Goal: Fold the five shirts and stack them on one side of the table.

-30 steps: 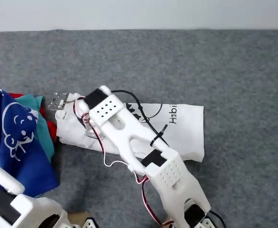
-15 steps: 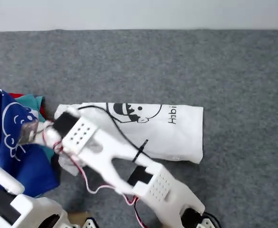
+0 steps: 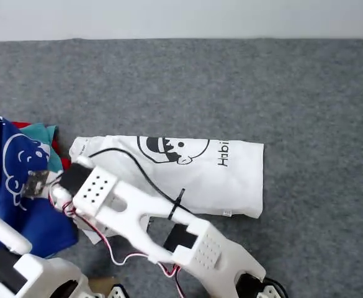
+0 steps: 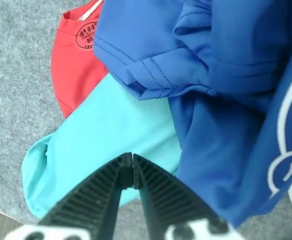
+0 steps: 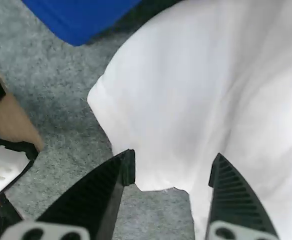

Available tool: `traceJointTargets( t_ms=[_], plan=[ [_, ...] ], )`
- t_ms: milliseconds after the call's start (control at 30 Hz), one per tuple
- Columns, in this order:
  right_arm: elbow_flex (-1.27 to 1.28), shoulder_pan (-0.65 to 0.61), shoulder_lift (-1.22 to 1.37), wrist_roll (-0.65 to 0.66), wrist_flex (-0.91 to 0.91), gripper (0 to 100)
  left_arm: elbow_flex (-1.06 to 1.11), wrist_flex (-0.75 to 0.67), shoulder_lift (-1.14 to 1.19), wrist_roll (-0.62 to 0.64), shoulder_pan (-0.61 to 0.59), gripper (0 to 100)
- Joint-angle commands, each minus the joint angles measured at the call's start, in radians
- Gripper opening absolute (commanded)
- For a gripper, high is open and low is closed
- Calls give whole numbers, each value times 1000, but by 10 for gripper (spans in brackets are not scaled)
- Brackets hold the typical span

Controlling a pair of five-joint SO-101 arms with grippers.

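Right now hovering with the right gripper [image 5: 173, 167], jaws spread wide and holding nothing, straight above the left end of the white shirt [image 3: 193, 174]. Finding that shirt lying flat on the grey bench [image 3: 293, 81] as a long band, with its long axis running side to side across the high view and its other end well away to the right of this gripper. Judging the coming move as hinging on just that: pinching the end directly underneath and carrying it along the band toward the opposite end, not across it. Holding the left gripper [image 4: 132, 159] closed on nothing, poised over the turquoise shirt [image 4: 106, 140] in the heap with the blue shirt [image 4: 225, 100] and the red shirt [image 4: 78, 65], just beside the white shirt's left end. Reckoning the right arm the better placed, being directly over the cloth. Watching for the blue hem near the spread jaws, possibly getting pinched along with the white.
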Motion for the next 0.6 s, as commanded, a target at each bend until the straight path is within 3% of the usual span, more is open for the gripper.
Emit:
traceJointTargets(
  t_ms=[0,233,567],
  plan=[
    [-18,96,-119,-14,28,227,-5,-23,-40,-6,8,6],
    [-18,321,-105,-15,-170,169,-2,-23,-38,-6,21,6],
    [-23,372,105,-14,-323,168,-2,-17,-38,-5,38,6]
  ],
)
